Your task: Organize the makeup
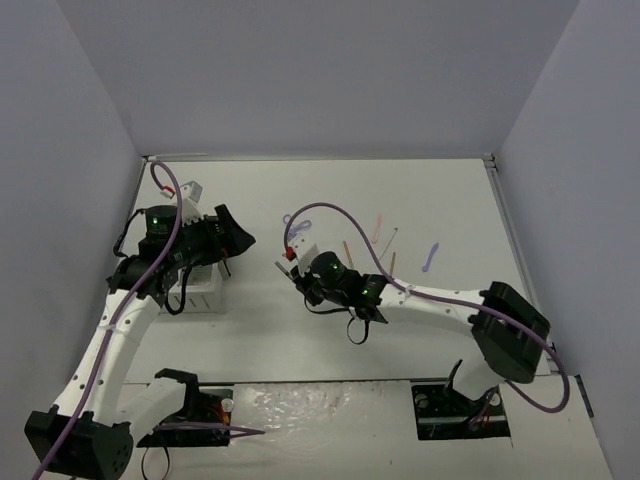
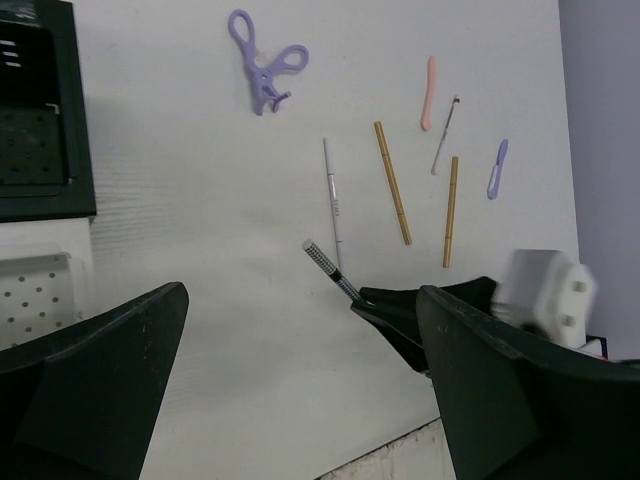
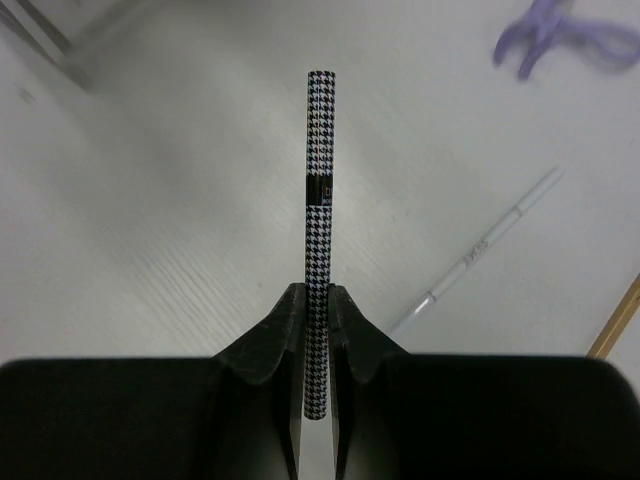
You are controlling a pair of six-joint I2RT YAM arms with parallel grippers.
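Table [image 2: 180, 230]: white, matt, with a faint wood-like grain.
Houndstooth pencil [image 3: 320, 180]: black-and-white printed barrel, smooth, slight sheen.
Right gripper [image 3: 317, 300]: smooth, matt black plastic.
Left gripper [image 2: 300, 300]: the same matt black plastic.
Scissor-like tool [image 2: 263, 62]: lilac plastic, smooth, matt.
Tan sticks [image 2: 393, 183]: smooth, satin, golden tint.
Pink tool [image 2: 429, 92]: smooth, plastic-looking.
Organizer box [image 2: 40, 150]: matt black perforated panel with a white perforated part below it.
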